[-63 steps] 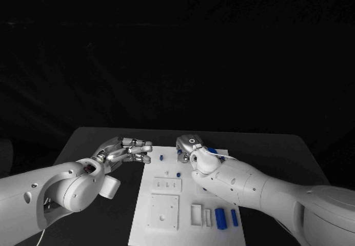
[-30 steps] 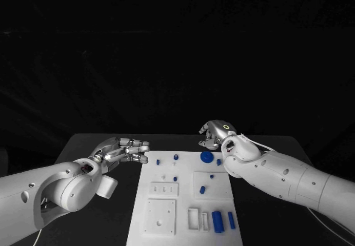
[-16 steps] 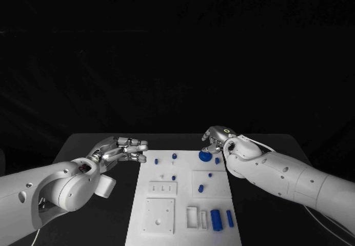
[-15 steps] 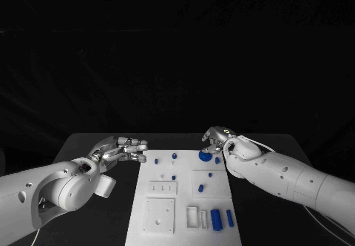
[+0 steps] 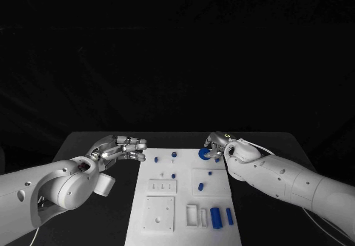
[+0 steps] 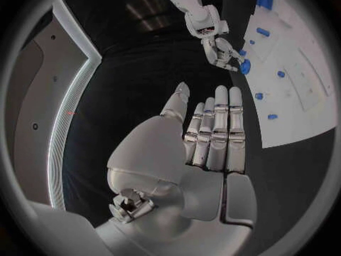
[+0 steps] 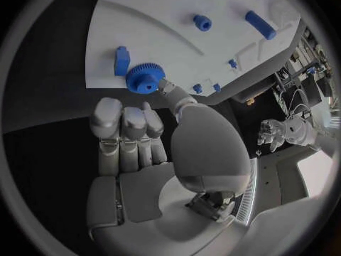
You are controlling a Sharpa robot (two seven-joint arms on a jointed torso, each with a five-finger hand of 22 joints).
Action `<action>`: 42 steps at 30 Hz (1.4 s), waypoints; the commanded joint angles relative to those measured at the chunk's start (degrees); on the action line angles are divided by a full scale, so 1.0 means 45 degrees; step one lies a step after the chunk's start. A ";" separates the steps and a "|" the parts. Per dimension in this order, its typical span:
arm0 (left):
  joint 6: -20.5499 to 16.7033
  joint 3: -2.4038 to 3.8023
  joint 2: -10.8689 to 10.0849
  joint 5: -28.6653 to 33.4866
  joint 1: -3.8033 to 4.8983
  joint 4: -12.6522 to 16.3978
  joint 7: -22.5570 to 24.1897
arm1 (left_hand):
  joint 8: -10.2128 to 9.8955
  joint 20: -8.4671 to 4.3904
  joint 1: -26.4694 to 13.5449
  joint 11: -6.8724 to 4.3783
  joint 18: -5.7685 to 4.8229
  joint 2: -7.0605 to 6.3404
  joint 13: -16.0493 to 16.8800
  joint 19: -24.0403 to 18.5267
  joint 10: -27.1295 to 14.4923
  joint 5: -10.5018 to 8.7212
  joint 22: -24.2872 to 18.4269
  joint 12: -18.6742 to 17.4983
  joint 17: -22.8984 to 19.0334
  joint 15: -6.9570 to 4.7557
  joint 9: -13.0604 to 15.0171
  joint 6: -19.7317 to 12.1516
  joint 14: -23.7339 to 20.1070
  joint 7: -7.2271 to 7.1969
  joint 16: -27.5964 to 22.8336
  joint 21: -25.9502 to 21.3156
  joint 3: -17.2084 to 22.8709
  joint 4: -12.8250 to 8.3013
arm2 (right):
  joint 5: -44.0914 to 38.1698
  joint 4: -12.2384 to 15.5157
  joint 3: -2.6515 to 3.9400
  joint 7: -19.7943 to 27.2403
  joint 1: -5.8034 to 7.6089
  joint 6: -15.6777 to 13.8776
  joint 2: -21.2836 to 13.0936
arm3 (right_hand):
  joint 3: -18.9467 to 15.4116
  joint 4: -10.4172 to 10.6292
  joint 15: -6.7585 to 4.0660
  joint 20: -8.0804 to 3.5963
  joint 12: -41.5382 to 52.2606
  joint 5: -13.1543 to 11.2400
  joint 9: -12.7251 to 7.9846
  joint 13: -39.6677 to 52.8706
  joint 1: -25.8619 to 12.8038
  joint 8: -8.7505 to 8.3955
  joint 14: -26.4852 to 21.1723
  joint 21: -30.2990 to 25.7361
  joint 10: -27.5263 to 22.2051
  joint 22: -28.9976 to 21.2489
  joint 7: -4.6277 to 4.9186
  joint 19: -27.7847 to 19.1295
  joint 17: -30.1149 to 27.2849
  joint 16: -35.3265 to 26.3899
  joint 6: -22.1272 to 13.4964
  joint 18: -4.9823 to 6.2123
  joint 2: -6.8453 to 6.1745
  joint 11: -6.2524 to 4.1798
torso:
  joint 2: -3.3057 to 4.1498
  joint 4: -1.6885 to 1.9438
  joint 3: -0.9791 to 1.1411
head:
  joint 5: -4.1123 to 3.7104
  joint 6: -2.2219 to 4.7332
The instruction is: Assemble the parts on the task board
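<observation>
The task board (image 5: 181,200) lies in the middle of the black surface (image 5: 96,141), its long side running away from the robot. No brand, label or writing can be read on the board, the parts or the arms.

The right robot hand (image 5: 217,145) sits at the far right corner of the board. In the right wrist view its thumb tip touches the toothed edge of a blue gear (image 7: 145,78) that lies flat on the board, while the other fingers (image 7: 124,122) are curled in side by side just short of it; the gear is touched rather than lifted, and I cannot tell whether it is truly pinched. A small blue block (image 7: 121,60) stands just beside the gear.

The left robot hand (image 5: 118,149) is over the dark surface just off the board's far left corner, holding nothing. In the left wrist view its fingers (image 6: 216,128) are bent in together, the thumb standing apart.

Near the robot, a thick blue cylinder (image 5: 216,218) and a thinner blue bar (image 5: 229,216) lie side by side at the board's right edge. Several small blue pegs (image 5: 174,154) stand apart across the far half
</observation>
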 commanded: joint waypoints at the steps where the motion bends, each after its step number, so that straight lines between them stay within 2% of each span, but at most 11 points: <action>1: 0.0159 0.0004 0.0013 -0.0082 0.0013 0.0015 0.0115 | 0.0015 -0.0026 0.0012 -0.0038 -0.0097 -0.0076 0.0019 -0.0100 -0.0038 0.0033 0.0011 0.0039 -0.0016 -0.0042 -0.0006 -0.0038 -0.0084 -0.0083 0.0062 0.0046 0.0050 -0.0015 | -0.0107 -0.0051 0.0007 0.0129 -0.0030 0.0275 0.0046 | -0.0026 -0.0069 0.0041 0.0072 0.0051 0.0033 0.0005 0.0019 -0.0049 0.0013 0.0050 0.0086 0.0071 0.1477 0.0043 0.0388 0.0038 -0.0032 -0.0114 -0.0026 0.0016 0.0074 | -0.0003 -0.0008 0.0013 | 0.0004 0.0014; 8: 0.0177 0.0004 0.0013 -0.0093 0.0013 -0.0002 0.0113 | 0.0017 -0.0022 0.0002 -0.0034 -0.0096 -0.0074 0.0020 -0.0103 -0.0058 0.0032 0.0031 0.0040 -0.0016 -0.0039 -0.0005 -0.0051 -0.0085 -0.0088 0.0061 0.0041 0.0044 0.0007 | -0.0090 -0.0233 0.0007 0.0163 -0.0078 0.0267 0.0154 | 0.0066 -0.0162 0.0059 0.0094 0.0065 -0.0080 0.0003 0.0037 0.0017 0.0012 0.0060 0.0203 0.0077 0.1496 0.0060 0.0378 0.0111 -0.0003 -0.0123 -0.0026 0.0076 0.0096 | -0.0005 0.0029 -0.0001 | -0.0014 -0.0004; 14: 0.0184 0.0004 -0.0005 -0.0095 0.0013 -0.0001 0.0110 | 0.0015 -0.0017 -0.0042 -0.0032 -0.0098 -0.0071 0.0020 -0.0104 -0.0057 0.0011 0.0032 0.0040 -0.0015 -0.0034 -0.0005 -0.0052 -0.0088 -0.0085 0.0060 0.0034 0.0031 0.0044 | -0.0037 -0.0549 0.0004 0.0257 -0.0144 0.0224 0.0304 | 0.0399 -0.0372 0.0062 0.0102 0.0100 -0.0226 0.0002 0.0068 -0.0035 0.0013 0.0071 0.0350 0.0107 0.1508 0.0063 0.0352 0.0184 -0.0013 -0.0109 -0.0021 0.0112 0.0109 | 0.0009 0.0016 0.0012 | -0.0002 0.0009; 21: 0.0191 0.0004 -0.0011 -0.0095 0.0014 0.0011 0.0104 | 0.0015 -0.0017 -0.0042 -0.0032 -0.0098 -0.0071 0.0020 -0.0104 -0.0057 0.0011 0.0032 0.0040 -0.0015 -0.0034 -0.0005 -0.0052 -0.0088 -0.0085 0.0060 0.0034 0.0031 0.0044 | 0.0018 -0.0847 -0.0002 0.0326 -0.0204 0.0279 0.0453 | 0.0302 -0.0358 0.0061 0.0104 0.0093 -0.0216 0.0000 0.0066 -0.0082 0.0010 0.0076 0.0367 0.0105 0.1509 0.0051 0.0343 0.0194 -0.0021 -0.0156 -0.0022 0.0111 0.0100 | 0.0009 0.0035 0.0006 | 0.0018 -0.0039; 30: 0.0209 0.0004 -0.0024 -0.0096 0.0014 0.0012 0.0082 | 0.0018 -0.0013 -0.0043 -0.0030 -0.0096 -0.0083 0.0021 -0.0093 -0.0064 0.0009 0.0028 0.0041 -0.0013 -0.0032 -0.0004 -0.0056 -0.0086 -0.0082 0.0063 0.0015 0.0029 0.0075 | 0.0156 -0.1180 -0.0014 0.0455 -0.0218 0.0374 0.0598 | 0.0200 -0.0334 0.0060 0.0103 0.0045 -0.0224 -0.0002 0.0041 -0.0103 0.0009 0.0076 0.0444 0.0082 0.1521 0.0050 0.0335 0.0195 -0.0054 -0.0269 -0.0033 0.0146 0.0096 | -0.0001 0.0007 0.0018 | 0.0023 -0.0053; 42: 0.0229 0.0004 -0.0021 -0.0091 0.0015 0.0012 0.0056 | 0.0017 -0.0015 -0.0002 -0.0032 -0.0095 -0.0100 0.0021 -0.0087 -0.0064 0.0008 0.0027 0.0042 -0.0014 -0.0033 -0.0005 -0.0058 -0.0091 -0.0086 0.0059 -0.0006 0.0040 0.0082 | 0.0286 -0.1460 -0.0052 0.0569 -0.0219 0.0742 0.0738 | 0.0296 -0.0235 0.0025 0.0077 0.0005 -0.0111 0.0007 0.0023 -0.0190 0.0008 0.0087 0.0517 0.0063 0.1531 -0.0067 0.0307 0.0222 -0.0079 0.0211 -0.0070 0.0232 0.0036 | -0.0001 0.0015 0.0021 | 0.0024 -0.0087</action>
